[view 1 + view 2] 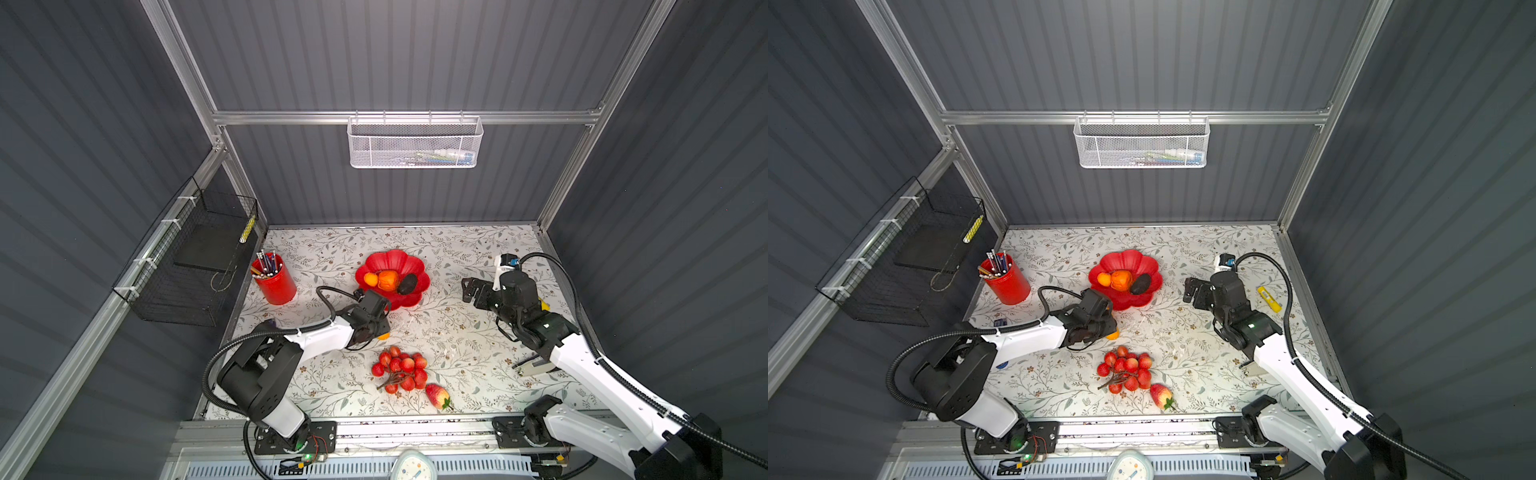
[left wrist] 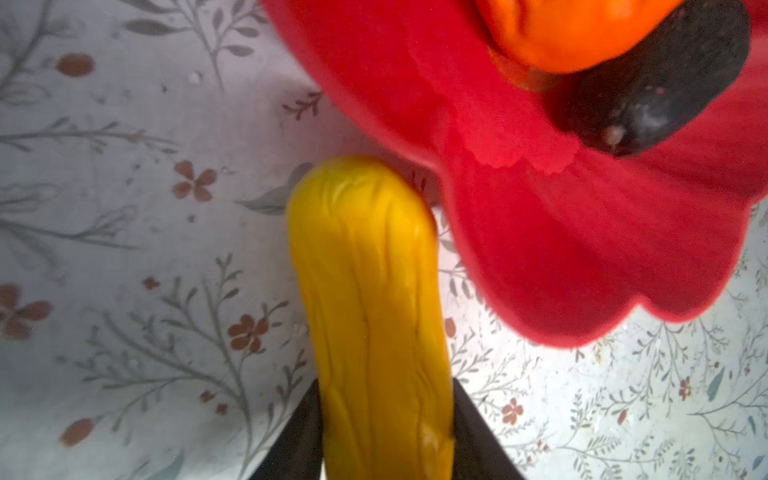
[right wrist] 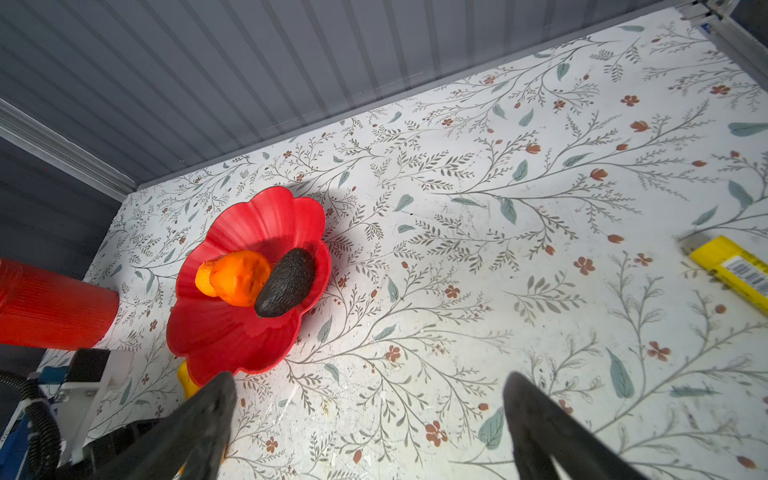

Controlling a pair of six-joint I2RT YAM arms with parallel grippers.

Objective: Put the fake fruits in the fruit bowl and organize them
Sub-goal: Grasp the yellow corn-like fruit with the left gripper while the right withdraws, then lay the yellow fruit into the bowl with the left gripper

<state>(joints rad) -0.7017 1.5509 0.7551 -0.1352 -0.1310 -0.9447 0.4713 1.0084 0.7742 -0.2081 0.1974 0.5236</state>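
**Yellow fruit gripped by the left pincer, very close to the bowl rim**

Yellow fruit [image 2: 365, 249] is filling the left wrist view. The left pincer [image 2: 385, 386] is pressing on both of its sides near the middle, so it is gripping the fruit. I cannot tell if the fruit is resting on the table [image 1: 457, 249] or hanging above it. Its front end is sitting just beside the outer wall of the red bowl [image 2: 540, 249].

I am expecting three possible problems. If the fruit is going forward without rising first, it may be hitting the rim and pushing or tipping the shallow bowl. The grip is sitting near the middle, but the long fruit may still be swinging or slipping out. The middle of the bowl is also crowded, so a careless drop may be knocking a round fruit over the low edge.

The right pincer [image 3: 369, 378] is hanging wide open and empty over the table, to the right of the bowl.

Inside the bowl, a small orange fruit [image 1: 371, 278], a big orange fruit [image 1: 387, 279] and a dark fruit [image 1: 407, 284] are lying in a row, touching. The berry bunch [image 1: 401, 368] and the strawberry [image 1: 437, 395] are lying on the table, outside the bowl.

The red pencil cup [image 1: 275, 286] is holding pencils [image 1: 266, 264]. The white basket [image 1: 374, 153] on the back wall is holding small things that I cannot make out. The black basket [image 1: 178, 299] on the side wall is holding a dark flat thing [image 1: 203, 249] and a yellow stick [image 1: 247, 229].
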